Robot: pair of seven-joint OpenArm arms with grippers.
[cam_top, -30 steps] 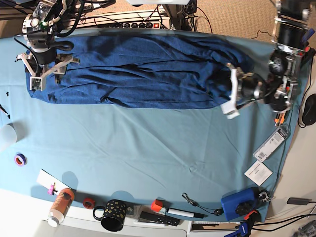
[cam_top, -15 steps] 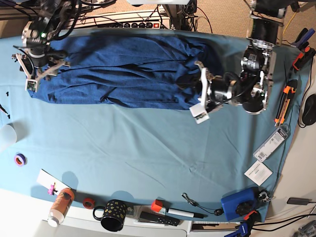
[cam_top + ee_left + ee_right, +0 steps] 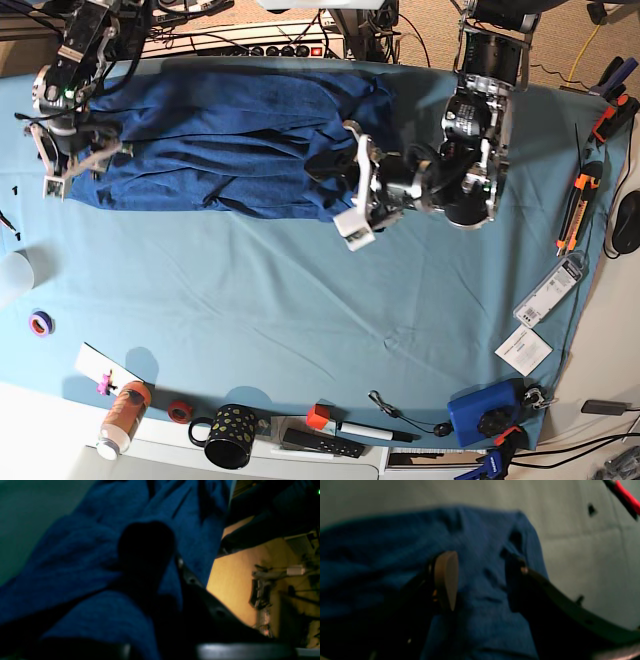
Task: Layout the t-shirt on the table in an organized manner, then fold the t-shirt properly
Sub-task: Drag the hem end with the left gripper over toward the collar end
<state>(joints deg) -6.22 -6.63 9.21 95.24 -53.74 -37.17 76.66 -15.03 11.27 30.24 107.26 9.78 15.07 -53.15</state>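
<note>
The dark navy t-shirt [image 3: 220, 140] lies bunched in a long band along the far side of the teal table [image 3: 300, 300]. In the base view its right end is folded back toward the middle. My left gripper [image 3: 347, 188] is shut on that end; the left wrist view shows its dark finger [image 3: 146, 555] pressed into the t-shirt [image 3: 75, 562]. My right gripper [image 3: 75, 168] stands open over the shirt's left end. In the right wrist view that right gripper [image 3: 482, 580] has blue t-shirt fabric [image 3: 382, 555] lying between its spread fingers, with the table [image 3: 582, 555] beyond.
Along the near edge stand an orange bottle [image 3: 122, 415], a red tape ring [image 3: 179, 410], a black dotted mug [image 3: 230, 435], a marker and a blue box [image 3: 485, 415]. Paper tags [image 3: 545, 295] and an orange tool [image 3: 572, 215] lie at the right. A power strip [image 3: 260, 45] runs behind the table.
My left gripper has travelled left across the table, pulling the shirt's right end from the right edge toward the middle. The right gripper shifted slightly left and stayed open.
</note>
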